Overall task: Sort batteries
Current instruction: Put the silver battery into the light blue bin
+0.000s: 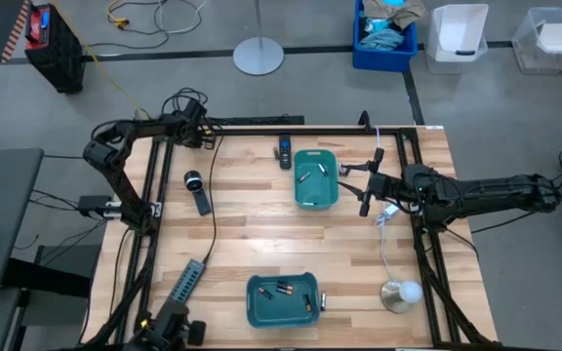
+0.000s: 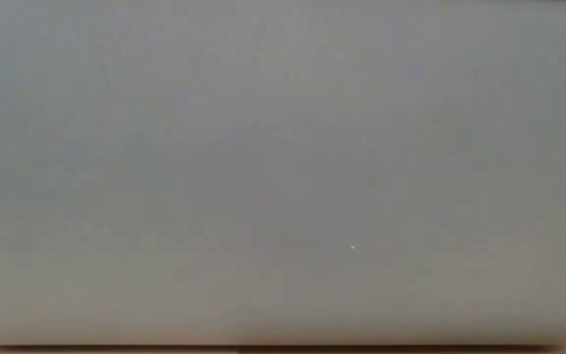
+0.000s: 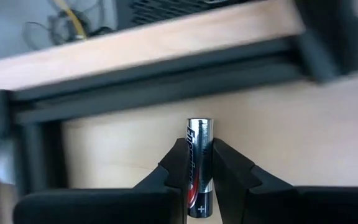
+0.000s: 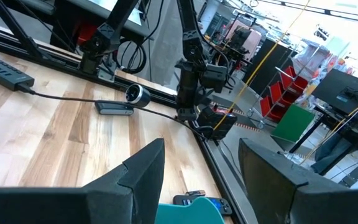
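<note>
My left gripper point(image 1: 206, 134) is at the table's far left corner, shut on a silver-and-black battery point(image 3: 199, 163). My right gripper point(image 1: 367, 191) hangs open just right of the far teal tray point(image 1: 315, 197), whose rim point(image 4: 188, 211) shows between its fingers point(image 4: 201, 180). A couple of batteries point(image 1: 307, 176) lie in that tray. Several more point(image 1: 283, 289) lie in the near teal tray point(image 1: 261, 310). The low view is a blank grey field. My left gripper pinches the battery's silver-and-black body point(image 3: 199, 177) between its two fingers point(image 3: 178, 167). The battery lies along the fingers, and its silver end point(image 3: 199, 124) sticks out past the fingertips. It shows over the wooden tabletop near a black frame rail.
A black remote-like bar point(image 1: 284, 151) lies left of the far tray. A small black camera-like device point(image 1: 198, 191) and its cable sit left of centre. A grey power strip point(image 1: 188, 283) lies near left, and a round lamp point(image 1: 399, 293) near right. Black frame rails point(image 1: 261, 129) border the table.
</note>
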Controlling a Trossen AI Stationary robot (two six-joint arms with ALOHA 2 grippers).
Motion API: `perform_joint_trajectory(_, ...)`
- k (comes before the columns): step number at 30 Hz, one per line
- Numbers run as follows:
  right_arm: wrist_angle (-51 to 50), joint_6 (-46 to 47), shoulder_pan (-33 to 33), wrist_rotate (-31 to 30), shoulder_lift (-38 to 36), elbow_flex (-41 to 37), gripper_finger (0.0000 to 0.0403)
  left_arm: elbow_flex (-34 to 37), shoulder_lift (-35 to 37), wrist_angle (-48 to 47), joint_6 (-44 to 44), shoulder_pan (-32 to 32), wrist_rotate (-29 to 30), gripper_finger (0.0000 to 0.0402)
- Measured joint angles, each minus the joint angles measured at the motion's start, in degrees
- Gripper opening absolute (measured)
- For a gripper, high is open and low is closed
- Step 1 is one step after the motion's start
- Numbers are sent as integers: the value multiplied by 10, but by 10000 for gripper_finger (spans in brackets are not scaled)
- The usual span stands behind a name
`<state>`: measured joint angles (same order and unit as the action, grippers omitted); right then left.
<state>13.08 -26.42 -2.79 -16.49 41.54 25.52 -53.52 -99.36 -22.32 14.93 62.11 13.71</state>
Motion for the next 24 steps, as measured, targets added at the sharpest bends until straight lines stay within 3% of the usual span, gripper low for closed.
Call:
perform_joint_trajectory(6, 0, 0, 0, 0, 0, 0, 221, 1, 20, -8, 6, -34, -22, 38)
perform_joint_trajectory(24, 0, -1, 0, 0, 0, 0, 221, 5, 114, -65, 28, -114, 49, 38)
